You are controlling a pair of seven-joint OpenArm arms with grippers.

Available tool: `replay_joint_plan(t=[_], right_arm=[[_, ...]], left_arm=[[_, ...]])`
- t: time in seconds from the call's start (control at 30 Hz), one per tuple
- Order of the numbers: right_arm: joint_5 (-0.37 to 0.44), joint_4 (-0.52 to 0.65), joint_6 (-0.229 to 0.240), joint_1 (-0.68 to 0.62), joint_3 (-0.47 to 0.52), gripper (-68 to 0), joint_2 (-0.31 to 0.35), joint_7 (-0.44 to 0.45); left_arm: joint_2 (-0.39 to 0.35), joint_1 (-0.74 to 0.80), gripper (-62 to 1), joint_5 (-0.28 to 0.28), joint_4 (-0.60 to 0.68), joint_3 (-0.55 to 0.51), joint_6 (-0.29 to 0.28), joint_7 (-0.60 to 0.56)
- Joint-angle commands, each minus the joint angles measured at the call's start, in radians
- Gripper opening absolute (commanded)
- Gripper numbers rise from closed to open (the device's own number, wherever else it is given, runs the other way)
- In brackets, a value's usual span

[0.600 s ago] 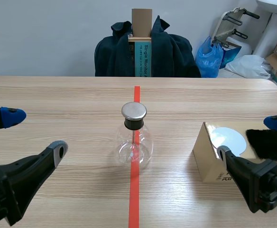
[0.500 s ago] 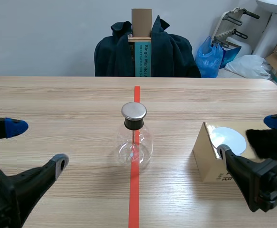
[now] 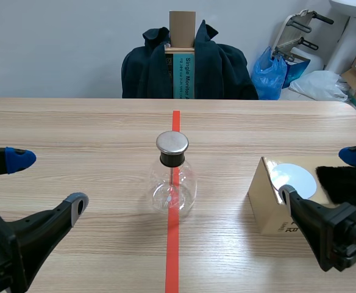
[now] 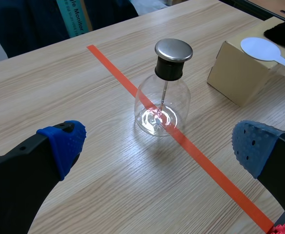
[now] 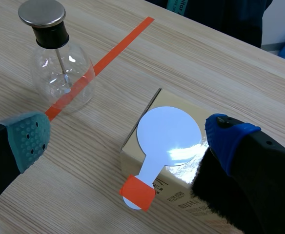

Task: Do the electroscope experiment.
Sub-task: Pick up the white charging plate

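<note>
**Both pincers open, electroscope standing between them on the bench**

We see the electroscope (image 3: 173, 177), a clear glass flask with a black neck and a flat metal cap (image 3: 172, 142), standing upright on the wooden bench (image 3: 92, 122). It sits ahead of the left pincer (image 3: 49, 180), in line with the gap between its fingers and apart from them. The left pincer has its fingers spread wide and holds nothing. The right pincer (image 3: 320, 176) is also spread wide with nothing clamped. The flask stands ahead of its grey-green-padded finger, well apart from it. A cardboard box (image 3: 264, 210) lies ahead of the right pincer, between its fingers. A patch of black fur (image 3: 348, 183) lies close by its blue-padded finger, and we cannot tell whether the two touch.

The left wrist view shows a thin rod (image 4: 163, 92) inside the flask, running down from the cap. It also shows the orange-red tape line (image 4: 201, 161) passing under the flask's base. The right wrist view shows more clearly a white round paddle (image 5: 169, 132) lying flat on the box top. Its handle is wrapped in orange tape and juts over the box edge toward the pincer.
</note>
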Motion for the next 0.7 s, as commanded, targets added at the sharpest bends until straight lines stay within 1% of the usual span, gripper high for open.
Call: replay_joint_plan(t=[0.0,0.4,0.67], right_arm=[[0.01,0.016,0.0,0.012,0.007,-0.4,0.01,0.015],[0.006,0.016,-0.005,0.012,0.011,-0.4,0.01,0.016],[0.006,0.016,-0.008,0.012,0.049,-0.4,0.01,0.039]], left_arm=[[-0.002,-0.003,1.4,-0.01,0.021,0.001,0.0,-0.01],[-0.002,-0.003,1.4,-0.01,0.021,0.001,-0.002,-0.005],[-0.003,-0.003,1.4,-0.01,0.021,0.001,-0.002,-0.003]])
